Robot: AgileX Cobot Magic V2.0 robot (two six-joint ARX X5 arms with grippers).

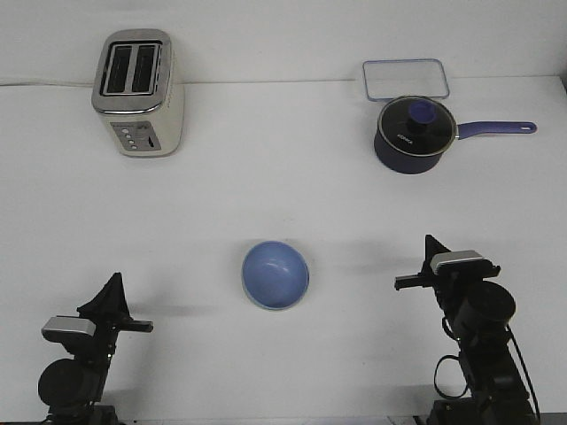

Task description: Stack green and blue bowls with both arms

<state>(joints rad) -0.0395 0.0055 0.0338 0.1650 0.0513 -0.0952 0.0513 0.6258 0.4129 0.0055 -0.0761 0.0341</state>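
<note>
Lab tabletop, white table [283, 195], toaster [137, 93], saucepan [415, 135]

One bowl [275, 274], toaster [137, 93], saucepan [415, 135], container [405, 79].

The blue bowl [275, 274] sits upright on the white tabletop [266, 186], mouth open to the ceiling, well nearer the robot than the toaster [138, 93] and off to that toaster's right. It is small, round and matte, light periwinkle inside. A thin pale greenish edge shows along its lower left rim; whether that belongs to the green bowl nested beneath cannot be confirmed from here. No separate green bowl is seen. Nothing touches the bowl; bare tabletop surrounds it.
</note>
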